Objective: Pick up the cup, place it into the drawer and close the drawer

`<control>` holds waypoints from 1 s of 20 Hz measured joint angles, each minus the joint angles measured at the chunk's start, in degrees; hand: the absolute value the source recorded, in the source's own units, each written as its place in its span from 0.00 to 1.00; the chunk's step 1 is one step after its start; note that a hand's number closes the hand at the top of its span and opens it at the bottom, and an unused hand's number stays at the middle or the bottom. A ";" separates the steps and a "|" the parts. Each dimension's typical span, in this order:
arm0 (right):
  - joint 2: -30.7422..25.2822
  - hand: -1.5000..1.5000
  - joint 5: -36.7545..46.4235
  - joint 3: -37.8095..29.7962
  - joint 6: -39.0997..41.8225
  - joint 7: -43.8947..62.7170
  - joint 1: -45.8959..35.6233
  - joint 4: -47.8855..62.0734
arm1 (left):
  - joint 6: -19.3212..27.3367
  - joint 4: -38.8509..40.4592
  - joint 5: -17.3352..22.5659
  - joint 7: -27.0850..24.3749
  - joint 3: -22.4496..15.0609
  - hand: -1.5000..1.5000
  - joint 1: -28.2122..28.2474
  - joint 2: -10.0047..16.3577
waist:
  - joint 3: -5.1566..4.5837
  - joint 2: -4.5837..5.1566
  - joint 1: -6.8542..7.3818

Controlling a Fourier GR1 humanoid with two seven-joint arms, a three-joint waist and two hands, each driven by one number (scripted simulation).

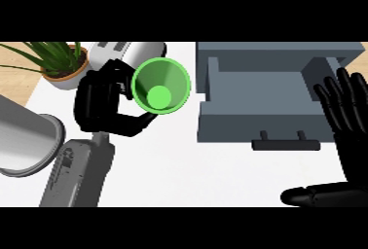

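Note:
A green cup point(161, 86) is tilted with its mouth toward me, held above the white counter left of the drawer. My left hand point(104, 104) is shut on the cup, fingers curled round its left side and thumb under it. The grey drawer point(259, 124) stands pulled open at the right, its inside empty, with a dark handle point(285, 144) on its front. My right hand point(348, 121) is open at the right edge, fingers straight and pointing up beside the drawer, thumb low at the bottom right.
A potted plant point(61, 63) stands at the back left. A white and grey appliance point(133, 51) sits behind the cup. A large grey cylindrical pot point(25, 141) lies at the left edge beside my left forearm.

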 measured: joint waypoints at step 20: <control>-0.75 0.00 -0.87 -0.65 0.88 0.89 -0.22 -0.41 | 14.93 22.41 -2.80 6.32 -4.15 1.00 -30.34 -0.23 | -0.01 0.27 -1.06</control>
